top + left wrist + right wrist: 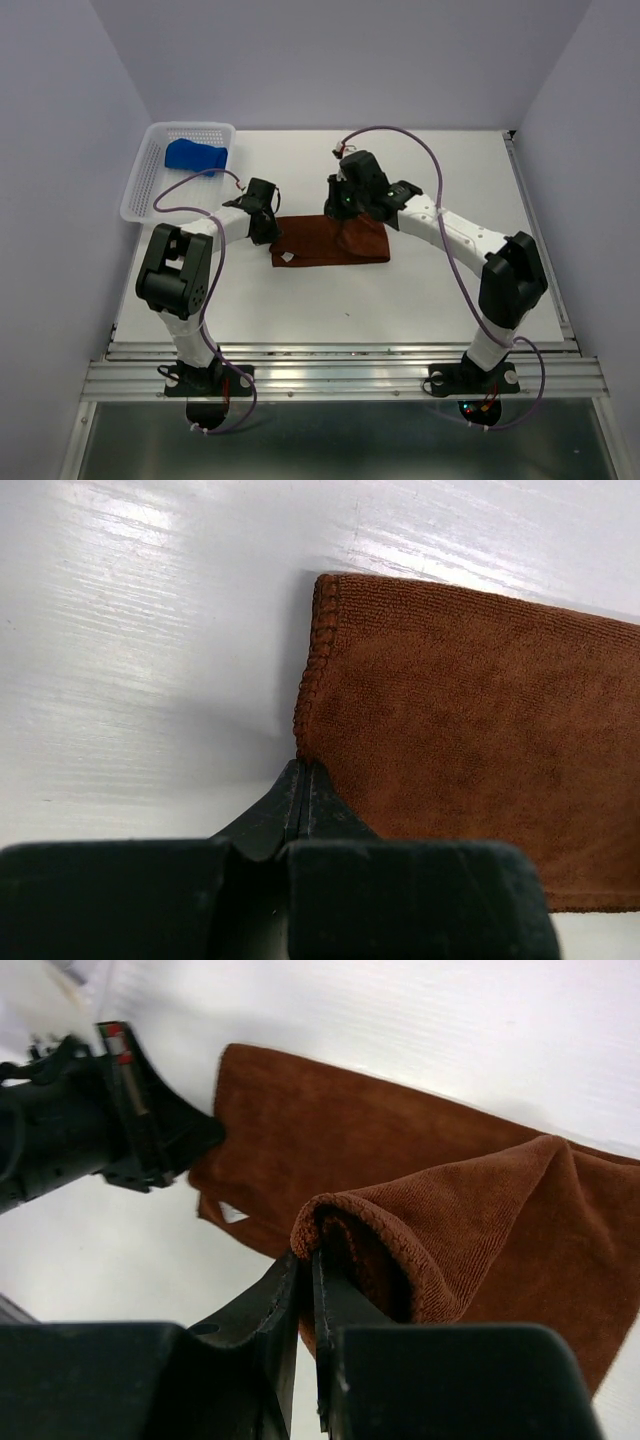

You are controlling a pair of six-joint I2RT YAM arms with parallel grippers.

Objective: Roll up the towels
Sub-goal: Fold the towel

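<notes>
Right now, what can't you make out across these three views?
Left wrist view: whether the shut left gripper actually pinches the brown towel corner; the frame edge cuts off the towel's right end.
Right wrist view: the fold held by the right gripper hides the cloth beneath.
Top view: both grippers' fingertips hidden under the wrists; blue towel in the basket too small to judge rolled.
</notes>
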